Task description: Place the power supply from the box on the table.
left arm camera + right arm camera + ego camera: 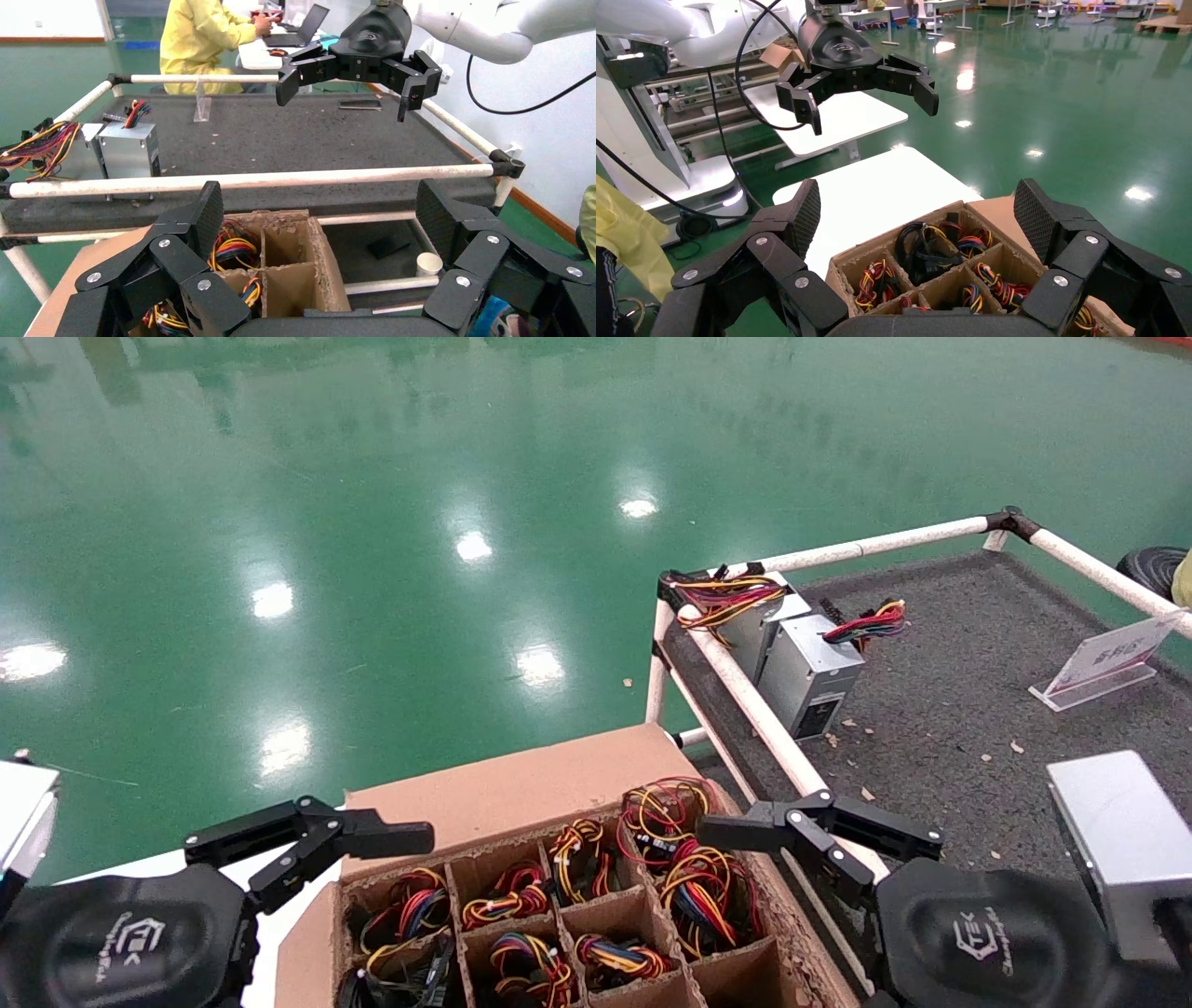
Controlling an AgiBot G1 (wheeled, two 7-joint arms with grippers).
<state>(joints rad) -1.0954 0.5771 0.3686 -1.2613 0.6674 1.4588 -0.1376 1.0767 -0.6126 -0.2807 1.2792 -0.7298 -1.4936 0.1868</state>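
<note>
The box [521, 784] stands low in the head view, its cardboard cells stuffed with red, yellow and black wires. The biggest loose bundle [684, 859] fills the far right cells; the power supply's metal body is hidden beneath it. My left gripper [323, 217] hangs open and empty over the box's left side, one finger [386, 840] showing in the head view. Over the right side, beside the table's rail, my right gripper [916, 217] is likewise open and empty, with one finger [736, 831] in sight. The table [950, 654] lies to the right of the box.
Two silver bricks with small wire bundles [801, 663] sit at the table's far left corner. A clear sign stand [1099, 663] is farther right. A white pipe rail [764, 719] runs between box and table. A white tabletop [877, 189] lies left of the box.
</note>
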